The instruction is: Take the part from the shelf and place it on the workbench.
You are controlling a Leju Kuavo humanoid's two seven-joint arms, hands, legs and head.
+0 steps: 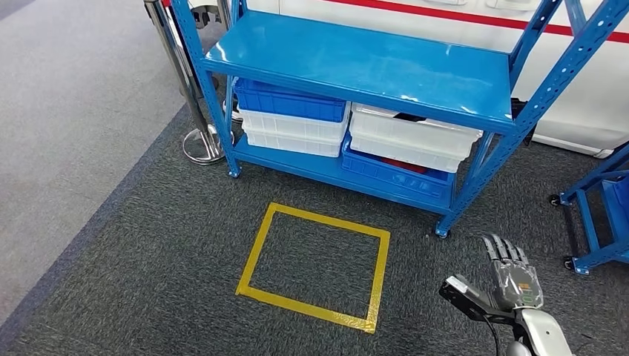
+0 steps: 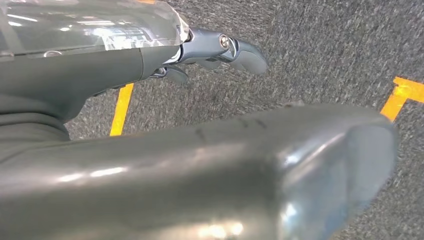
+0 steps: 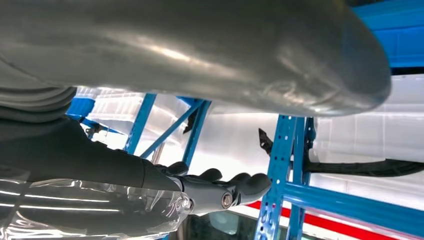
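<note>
We see our right hand (image 1: pixel 512 278) at lower right, fingers spread and empty; our left hand (image 2: pixel 220 50) hangs empty over carpet. The part likely sits in the white bins (image 1: pixel 412 137) under the shelf (image 1: pixel 356 63); reaching low risks striking its blue upright (image 1: pixel 475 178).

Right hand (image 1: pixel 510 276): dark grey fingers, clear film over back, silver forearm, black cable. Left hand (image 2: pixel 150 60): grey thumb, screw at joint, possibly same film.
</note>
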